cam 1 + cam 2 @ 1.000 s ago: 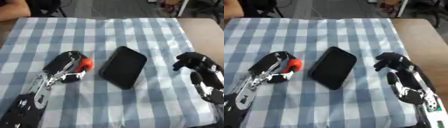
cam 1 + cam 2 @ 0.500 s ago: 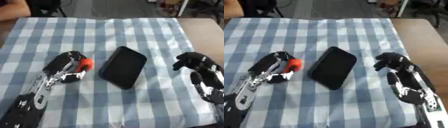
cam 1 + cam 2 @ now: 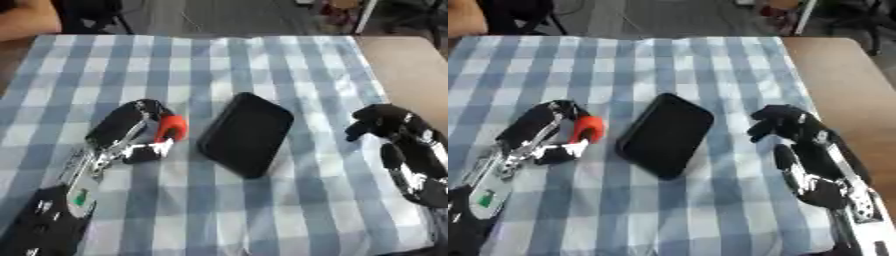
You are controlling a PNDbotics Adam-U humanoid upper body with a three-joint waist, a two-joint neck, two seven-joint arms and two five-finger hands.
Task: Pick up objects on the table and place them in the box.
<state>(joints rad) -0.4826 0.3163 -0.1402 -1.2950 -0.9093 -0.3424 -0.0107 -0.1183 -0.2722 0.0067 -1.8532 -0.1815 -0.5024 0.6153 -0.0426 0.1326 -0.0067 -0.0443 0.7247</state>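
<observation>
two robot hands show over a blue-and-white checked tablecloth [image 3: 262,75] that covers most of the frame, with a bare tan table edge [image 3: 407,65] at the upper right.

left hand [image 3: 131,132] comes in from the lower left of the frame, its black and silver forearm running up from the corner. its fingers are curled round a small orange-red object [image 3: 171,129] — rounded, its exact kind cannot be made out — which sits at the left centre of the frame, pinched between the dark fingers above it and the thumb below. whether the object is lifted or touching the cloth cannot be told.

just to the right of that hand, in the centre of the frame, lies a flat black box [image 3: 247,134] with rounded corners, set askew so that its long side runs from upper right to lower left. it rests on the cloth, close beside the orange-red object but apart from it.

right hand [image 3: 785,127] shows at the right centre of the frame, its arm running down to the lower right corner. its fingers are bent inward and hold nothing; it hangs over the cloth near the right edge, well apart from the box.

a person's arm [image 3: 26,20] shows at the upper left corner — not touching anything on the table.
</observation>
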